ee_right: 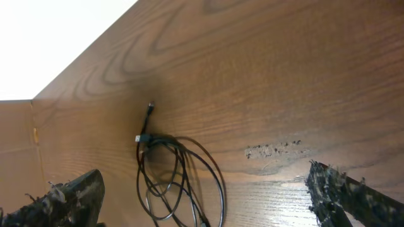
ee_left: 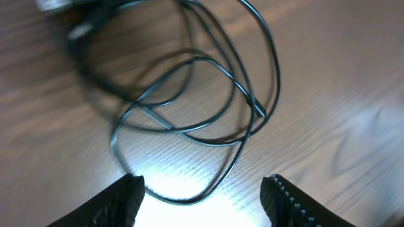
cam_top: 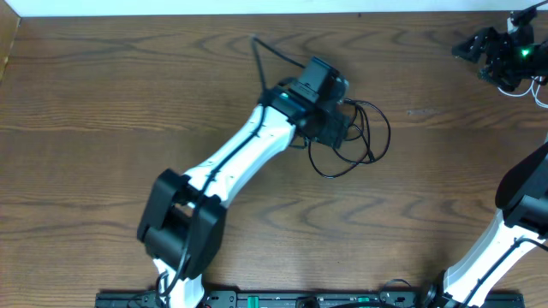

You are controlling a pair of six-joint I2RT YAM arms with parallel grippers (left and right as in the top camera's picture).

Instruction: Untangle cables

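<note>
The black cable [cam_top: 364, 141] lies in loose overlapping loops at the table's middle, with one end trailing a short way toward the far edge. My left gripper [cam_top: 336, 127] hovers over the coil's left side. In the left wrist view it is open [ee_left: 202, 205], and the lowest loop of the black cable [ee_left: 189, 197] lies between its fingertips, ungripped. My right gripper [cam_top: 501, 53] is at the far right corner. In the right wrist view it is open and empty [ee_right: 208, 202], with a black cable coil [ee_right: 180, 183] and its plug [ee_right: 149, 108] beyond it. A thin white cable [cam_top: 538, 85] shows beside the right gripper.
The wooden table [cam_top: 103, 94] has its far edge against a white wall [cam_top: 257, 7]. A scuffed patch [ee_right: 271, 150] marks the wood. The left arm [cam_top: 231, 162] crosses the table's middle diagonally, and the right arm [cam_top: 514, 214] stands at the right edge.
</note>
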